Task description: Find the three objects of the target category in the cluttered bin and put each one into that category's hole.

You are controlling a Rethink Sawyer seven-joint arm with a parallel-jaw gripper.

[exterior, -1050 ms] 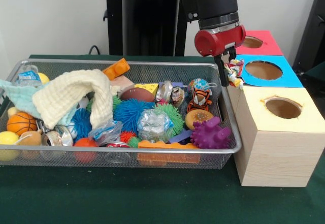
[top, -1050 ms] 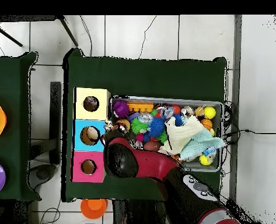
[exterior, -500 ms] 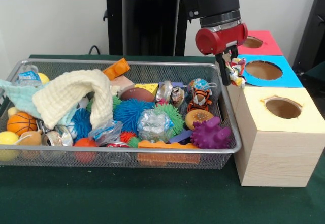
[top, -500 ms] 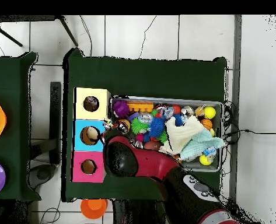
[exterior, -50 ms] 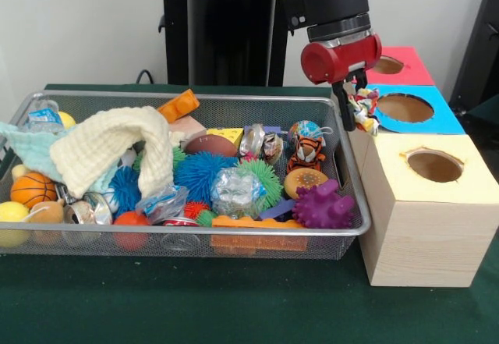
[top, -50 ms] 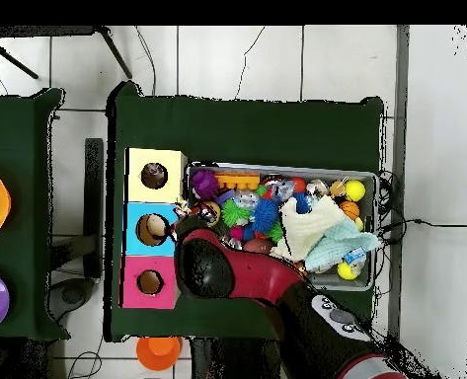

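A: Front view, panel one. What does the pincer (exterior, -50 ms: 349, 101) carry?

B: Its black fingers are clamped on a knotted rope toy (exterior, -50 ms: 361, 112) of red, white, green and yellow strands, which hangs at and just below the tips. The red wrist housing sits directly above.

A: Where does the toy hang relative to the boxes?

B: It hangs over the gap between the wire bin (exterior, -50 ms: 343, 145) and the blue box (exterior, -50 ms: 448, 122), just beside the blue box's round hole (exterior, -50 ms: 405, 108). The red box (exterior, -50 ms: 415, 69) lies behind the pincer, and the yellow box (exterior, -50 ms: 468, 180), with its own hole, lies in front of and below it.

A: And the bin contents?

B: All lie below the pincer and to its side away from the boxes. Nearest are a plush tiger (exterior, -50 ms: 306, 154) and a purple spiky ball (exterior, -50 ms: 322, 206). Farther off are a blue spiky ball (exterior, -50 ms: 203, 174), a cream cloth (exterior, -50 ms: 117, 145) and a small basketball (exterior, -50 ms: 32, 189) at the far end.

A: Overhead view, panel two?

B: The arm (top, -50 ms: 276, 296) covers the pincer itself; the toy (top, -50 ms: 185, 210) shows just off the wrist, at the edge of the blue box (top, -50 ms: 134, 229), with the bin (top, -50 ms: 373, 212) on the other side. The green tabletop (top, -50 ms: 247, 128) carries everything.
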